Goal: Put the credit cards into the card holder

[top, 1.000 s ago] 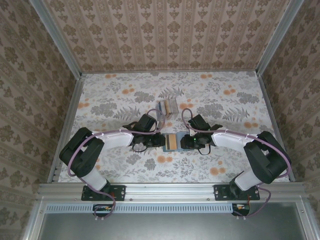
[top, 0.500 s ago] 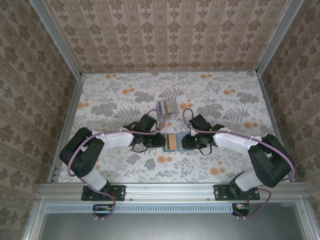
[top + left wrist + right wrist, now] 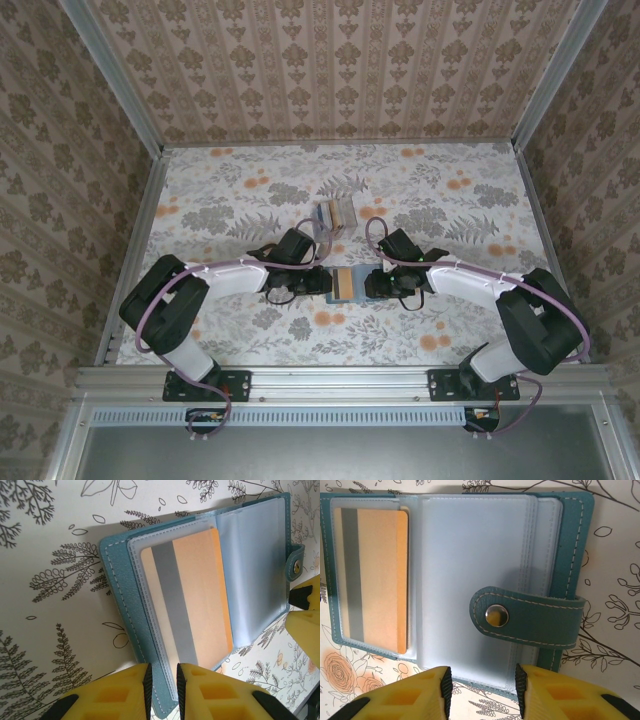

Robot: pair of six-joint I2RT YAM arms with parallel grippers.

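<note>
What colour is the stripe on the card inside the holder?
The stripe is silver-grey; left wrist view shows it best.

No legible text, number or brand on orange card [image 3: 192,595] or card holder [image 3: 117,580].

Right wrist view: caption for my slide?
Teal card holder lies open, an orange card in its left clear sleeve, snap strap across.

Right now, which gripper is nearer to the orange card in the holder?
Left. The left gripper hovers at the edge of the card holder beside the orange card; the right gripper sits at the opposite half, near the snap tab.
</note>
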